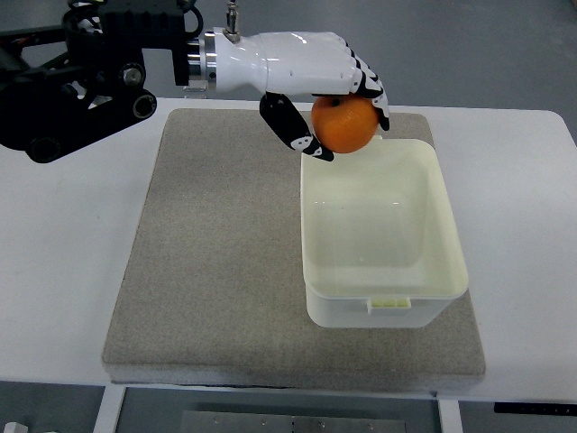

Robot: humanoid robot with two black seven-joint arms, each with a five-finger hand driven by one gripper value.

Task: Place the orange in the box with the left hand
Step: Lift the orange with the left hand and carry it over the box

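**A:** Where does the orange [343,124] sit right now?

**B:** In the left hand [317,90], fingers [293,126] curled around it, thumb side wrapping from below. It hangs at about twelve o'clock of the box [445,230], over the far rim and slightly toward eleven, so only partly above the opening.

**A:** And the right hand?

**B:** Not in the frame at all.

**A:** So how would you finish the step cleanly?

**B:** I'd judge the fruit needs carrying toward six o'clock until it is clear of the far wall and over the middle of the empty box, then lowering before the fingers loosen. Letting go where it is now risks a bounce off the rim onto the grey mat [216,253]. The box looks light and stands on the mat near its three o'clock edge, so a knock from the knuckles could shift it.

**A:** Which way does the orange point? Any long axis to mind?

**B:** It's close to round, so no long axis worth speaking of. A small dark spot near its top, facing up, may be the stem end, though I can't be certain. Orientation shouldn't matter for the drop.
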